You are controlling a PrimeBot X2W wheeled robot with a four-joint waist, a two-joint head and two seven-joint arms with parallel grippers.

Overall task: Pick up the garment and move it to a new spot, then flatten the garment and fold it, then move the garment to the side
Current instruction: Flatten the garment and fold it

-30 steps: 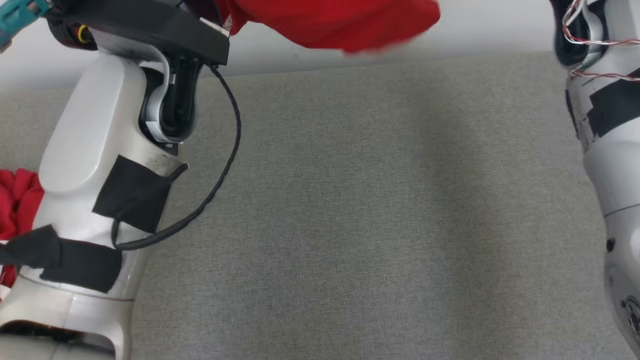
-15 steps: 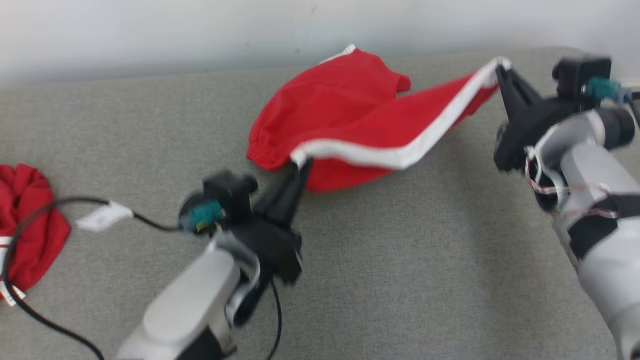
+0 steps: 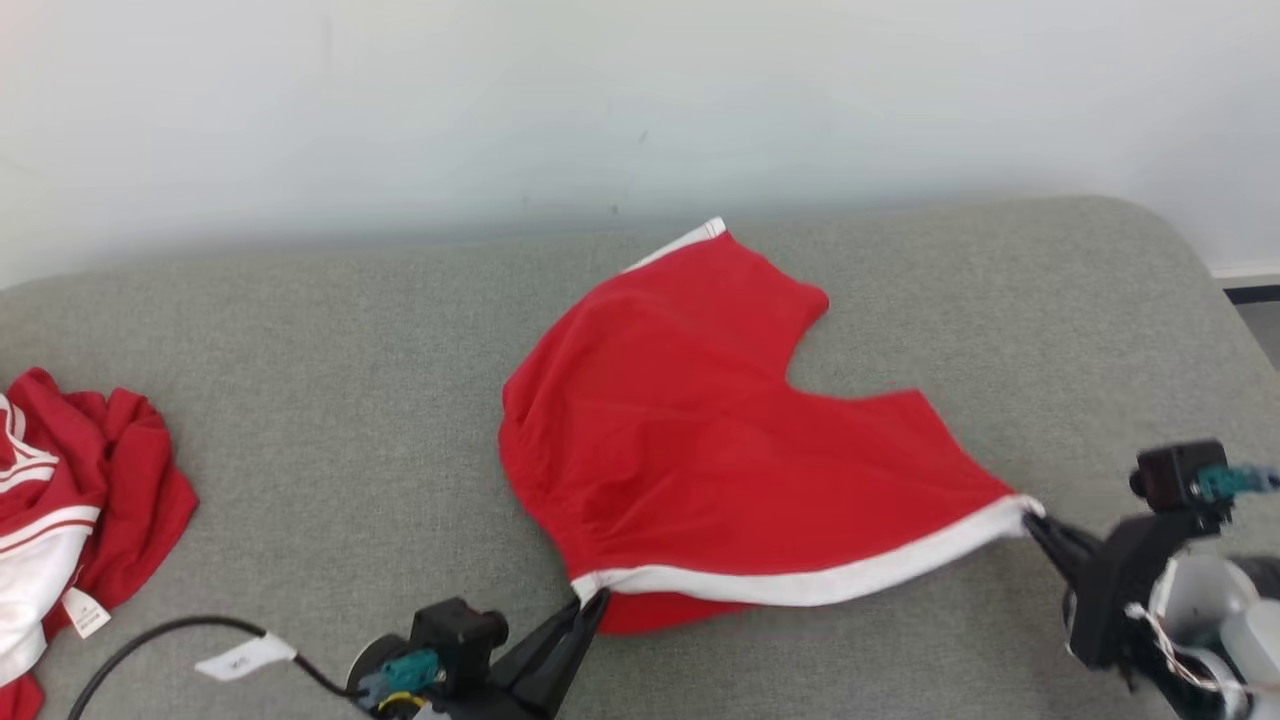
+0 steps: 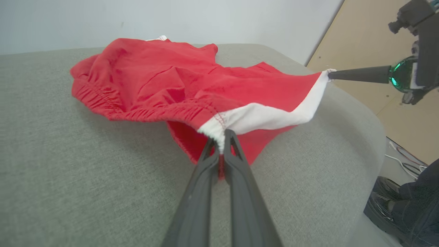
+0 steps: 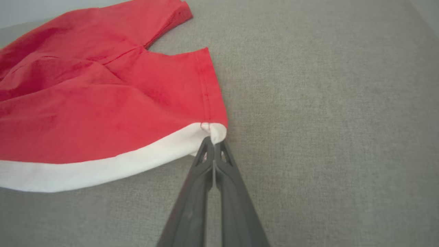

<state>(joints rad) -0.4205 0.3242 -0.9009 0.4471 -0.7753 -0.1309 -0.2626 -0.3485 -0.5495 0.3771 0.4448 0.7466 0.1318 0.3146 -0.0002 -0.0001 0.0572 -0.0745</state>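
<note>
1. Crumpled heap (image 3: 80, 500) – red-and-white cloth at the far left of the grey cushion (image 3: 330, 400), well apart from the other items, with a white label at its lower edge.
2. Black cable (image 3: 150, 640) with a white tag, lying near the cushion's front edge.
3. Left claw (image 3: 592, 603), clenched on the garment's near-left corner, where the gathered waistband meets the white band.
4. Garment (image 3: 720, 450) – red shorts spread mid-cushion. The far part lies on the fabric. The white band (image 3: 800, 585) along the near edge is stretched between the two claws and raised a little.
5. Right claw (image 3: 1032, 512), clenched on the band's right-hand corner at the leg hem.
6. Dark shoe (image 4: 387, 202) of a person, on the floor past the cushion's right end, seen in the left wrist view.
</note>
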